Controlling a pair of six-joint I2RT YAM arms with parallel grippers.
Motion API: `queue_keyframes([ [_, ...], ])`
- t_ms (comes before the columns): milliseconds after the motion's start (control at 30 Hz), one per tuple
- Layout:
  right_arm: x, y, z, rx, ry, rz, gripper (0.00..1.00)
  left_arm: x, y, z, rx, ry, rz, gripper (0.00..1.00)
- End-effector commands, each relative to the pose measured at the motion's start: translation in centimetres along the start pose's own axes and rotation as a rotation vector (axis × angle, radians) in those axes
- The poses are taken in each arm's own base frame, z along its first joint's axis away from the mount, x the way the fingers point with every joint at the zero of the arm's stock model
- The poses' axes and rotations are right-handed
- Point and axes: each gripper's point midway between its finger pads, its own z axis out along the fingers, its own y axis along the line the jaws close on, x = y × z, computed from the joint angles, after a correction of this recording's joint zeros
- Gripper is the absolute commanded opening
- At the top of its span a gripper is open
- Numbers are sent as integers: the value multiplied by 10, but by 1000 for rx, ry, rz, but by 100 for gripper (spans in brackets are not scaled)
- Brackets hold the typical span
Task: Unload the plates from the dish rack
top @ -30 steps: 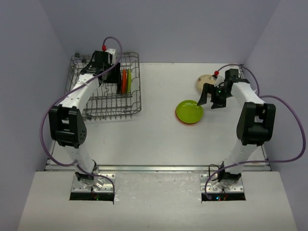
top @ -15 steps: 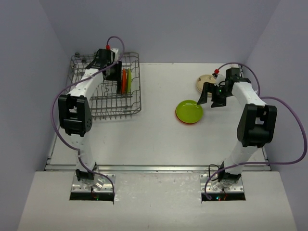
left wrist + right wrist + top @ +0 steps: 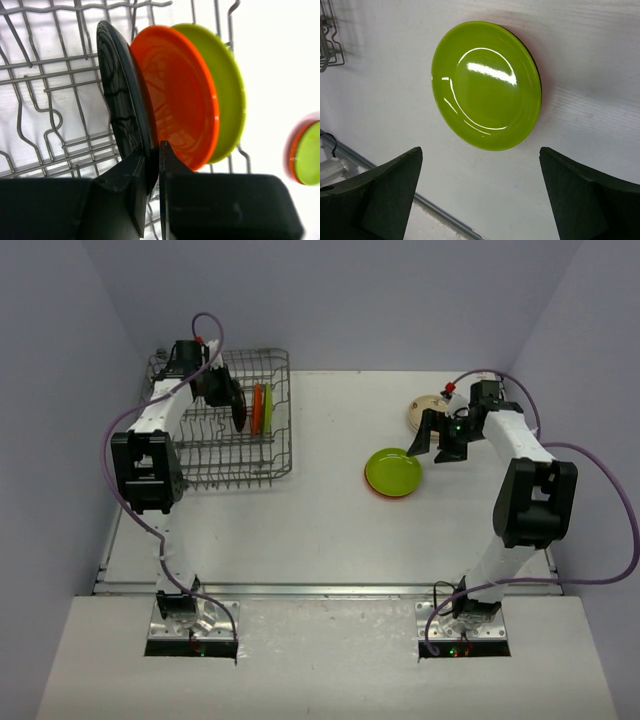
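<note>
- From above, your left gripper (image 3: 226, 393) was over the dish rack (image 3: 240, 476) at the far left of the table (image 3: 300, 520), with a black plate (image 3: 237, 406) at its tip. That view did not show you how the jaws stood.
- Your left wrist camera did: both fingers (image 3: 125, 185) were clamped on the black plate's lower rim. The plate stood upright among the rack's wires, close beside an orange plate (image 3: 175, 95), with a lime green plate (image 3: 227, 85) behind it. Whether black and orange touched, you could not tell.
- Only the overhead view showed you the cream plate (image 3: 425, 410), flat on the table at the far right.
- Your right gripper (image 3: 436, 447) hung spread wide and held nothing, near the cream plate.
- Your right wrist camera looked down on a second lime plate (image 3: 487, 92) lying flat on the table. A thin orange edge (image 3: 540, 102) showed beneath it, clearer from above than here.
</note>
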Motion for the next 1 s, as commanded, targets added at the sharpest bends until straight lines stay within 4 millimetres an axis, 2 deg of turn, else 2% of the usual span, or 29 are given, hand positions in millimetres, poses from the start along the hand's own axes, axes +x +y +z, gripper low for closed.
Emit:
queue_keyframes([
  [0, -8, 24, -20, -58, -46, -10, 99, -81, -19, -62, 114, -208, 36, 0],
  [100, -11, 34, -26, -92, -51, 2, 99, -112, -38, -98, 174, -283, 74, 0],
  [200, -17, 46, -33, -140, -70, 5, 99, -129, -65, -138, 208, -356, 181, 0],
  [233, -19, 52, -36, -162, -81, 5, 99, -130, -75, -148, 217, -374, 236, 0],
  [300, -25, 64, -45, -207, -103, -1, 99, -116, -92, -153, 227, -361, 377, 0],
  [333, -27, 72, -48, -243, -111, 4, 99, -106, -110, -160, 212, -368, 515, 0],
  [367, -29, 80, -52, -277, -117, 8, 99, -93, -124, -164, 199, -364, 640, 0],
  [400, -30, 85, -55, -302, -123, 15, 99, -68, -129, -153, 199, -314, 715, 0],
  [433, -31, 90, -58, -325, -129, 8, 99, -64, -148, -162, 192, -339, 838, 0],
  [467, -32, 97, -62, -352, -135, 13, 99, -26, -156, -143, 185, -264, 999, 0],
  [533, -27, 110, -66, -413, -122, 33, 99, 25, -169, -149, 170, -215, 1225, 0],
  [567, -24, 115, -66, -432, -117, 36, 99, 44, -181, -157, 149, -220, 1371, 0],
  [600, -18, 119, -63, -453, -99, 46, 99, 66, -185, -157, 136, -204, 1474, 0],
  [633, -14, 124, -63, -462, -92, 41, 99, 75, -189, -157, 132, -220, 1524, 0],
  [667, -6, 130, -59, -474, -70, 36, 99, 98, -193, -157, 146, -212, 1604, 0],
  [733, 6, 140, -53, -489, -34, 23, 99, 130, -188, -148, 172, -174, 1668, 0],
  [800, 21, 155, -46, -511, 5, -10, 99, 180, -197, -151, 211, -181, 1871, 0],
  [867, 43, 172, -34, -535, 65, -49, 99, 200, -210, -162, 192, -264, 2032, 0],
  [900, 49, 177, -31, -542, 80, -64, 99, 218, -204, -158, 199, -259, 2089, 0],
  [933, 56, 181, -27, -544, 94, -78, 98, 215, -216, -168, 186, -340, 2133, 0],
  [967, 66, 187, -21, -543, 116, -105, 98, 236, -214, -165, 201, -370, 2226, 0],
])
